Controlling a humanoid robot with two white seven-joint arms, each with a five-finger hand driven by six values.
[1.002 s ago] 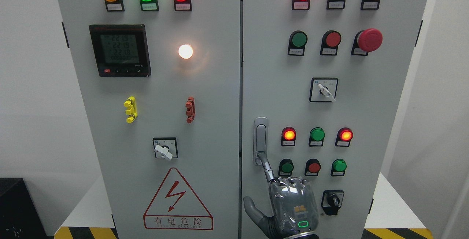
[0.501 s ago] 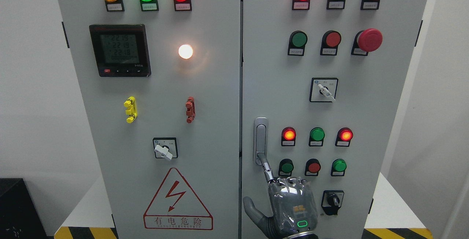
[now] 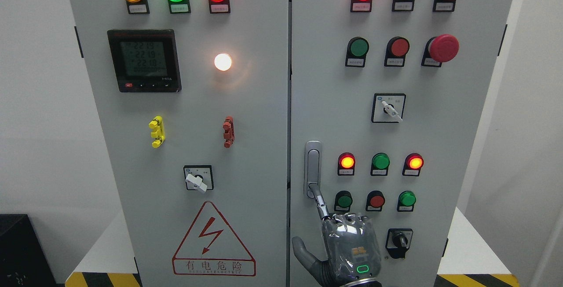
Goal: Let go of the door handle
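Door handle [image 3: 312,168]: one, a slim upright grey lever just above the right robot hand [image 3: 349,247], set at the left edge of the right cabinet door [image 3: 440,137]. The one robot hand in view grips nothing. Its index finger [image 3: 319,201] is stretched up with the tip touching the handle's lower end, the other fingers are folded and the thumb sticks out left. Up and right of the fingertip are three round lamps [image 3: 381,162], and under them three push buttons [image 3: 377,200] just above the knuckles. One black rotary switch [image 3: 399,241] sits just right of the hand. The seam [image 3: 290,102] between the two doors runs just left of the handle. Bare panel lies left of the thumb.
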